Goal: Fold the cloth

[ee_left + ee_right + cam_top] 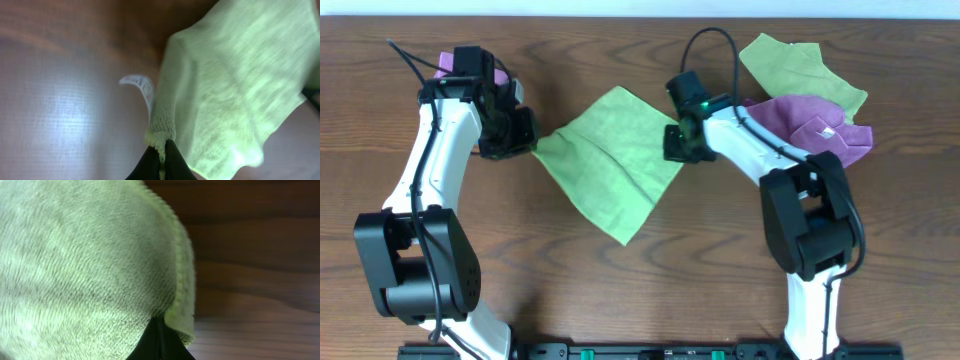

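Note:
The lime-green cloth [610, 160] lies spread as a diamond between my two grippers on the wooden table, its left corner lifted. My left gripper [530, 140] is shut on its left corner; in the left wrist view the cloth [235, 75] bunches at the fingertips [162, 150], and its small white tag [140, 85] curls out beside the pinched corner. My right gripper [677, 140] is shut on the right corner; in the right wrist view the cloth [85, 255] fills the left side and its hemmed edge runs down to the fingertips [159, 325].
A duller green cloth [800, 65] and a purple cloth with a white tag [815, 130] lie at the back right, behind my right arm. Another bit of purple [448, 65] shows behind my left arm. Bare wooden table [620, 300] lies in front.

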`<state>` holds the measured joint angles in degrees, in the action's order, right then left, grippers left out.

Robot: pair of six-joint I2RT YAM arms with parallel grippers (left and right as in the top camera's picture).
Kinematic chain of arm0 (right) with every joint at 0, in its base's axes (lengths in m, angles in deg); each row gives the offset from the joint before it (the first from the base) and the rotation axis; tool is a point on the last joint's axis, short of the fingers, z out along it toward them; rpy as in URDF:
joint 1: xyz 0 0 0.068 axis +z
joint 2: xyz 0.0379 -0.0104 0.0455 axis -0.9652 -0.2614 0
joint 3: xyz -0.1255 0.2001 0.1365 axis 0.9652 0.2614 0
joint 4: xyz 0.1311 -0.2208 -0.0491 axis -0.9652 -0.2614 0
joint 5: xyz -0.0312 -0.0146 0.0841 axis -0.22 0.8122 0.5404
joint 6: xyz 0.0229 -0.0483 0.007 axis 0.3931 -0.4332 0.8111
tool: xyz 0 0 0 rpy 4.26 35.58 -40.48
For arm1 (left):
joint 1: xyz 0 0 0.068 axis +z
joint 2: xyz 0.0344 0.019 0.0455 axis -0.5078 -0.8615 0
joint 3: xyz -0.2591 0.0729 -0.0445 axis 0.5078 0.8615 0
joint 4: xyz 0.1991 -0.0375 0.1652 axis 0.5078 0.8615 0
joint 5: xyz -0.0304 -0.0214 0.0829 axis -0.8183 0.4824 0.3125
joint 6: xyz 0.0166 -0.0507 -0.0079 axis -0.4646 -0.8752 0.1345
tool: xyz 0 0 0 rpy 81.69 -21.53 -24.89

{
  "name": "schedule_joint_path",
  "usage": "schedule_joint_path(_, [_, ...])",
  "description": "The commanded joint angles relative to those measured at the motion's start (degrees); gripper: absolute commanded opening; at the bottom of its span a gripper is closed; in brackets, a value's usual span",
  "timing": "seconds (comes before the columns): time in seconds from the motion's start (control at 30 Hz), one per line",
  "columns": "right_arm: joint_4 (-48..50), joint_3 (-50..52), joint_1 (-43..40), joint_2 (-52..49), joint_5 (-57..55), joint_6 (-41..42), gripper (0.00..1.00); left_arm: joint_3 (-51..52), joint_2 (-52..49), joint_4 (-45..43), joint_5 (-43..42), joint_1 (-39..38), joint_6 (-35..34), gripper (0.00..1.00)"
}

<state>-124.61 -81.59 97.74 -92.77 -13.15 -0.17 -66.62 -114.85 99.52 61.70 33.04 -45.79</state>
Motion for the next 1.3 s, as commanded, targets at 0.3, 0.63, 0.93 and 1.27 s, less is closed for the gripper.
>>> schedule_joint_path(0.3, [-13.14, -1.01, -7.91, -3.13, -5.49, -0.09, 0.01, -0.33, 0.28, 10.67, 3.17, 0.07, 1.38, 0.08])
schedule_joint_path(0.63, [-23.76, -3.82, -7.8, 4.07, -4.57, -1.84, 0.01, -0.33, 0.28, 16.02, 2.93, 0.07, -0.37, 0.48])
schedule_joint_path(0.93, [-24.94, -3.82, -6.88, 20.65, -3.72, -5.25, 0.02, -0.33, 0.28, 15.08, -6.54, -2.75, -0.5, 0.14])
schedule_joint_path(1.27, [-24.94, -3.82, -7.45, 36.96, -0.07, -11.26, 0.01, -0.31, 0.28, 8.44, 4.83, -23.15, -6.08, 0.06])
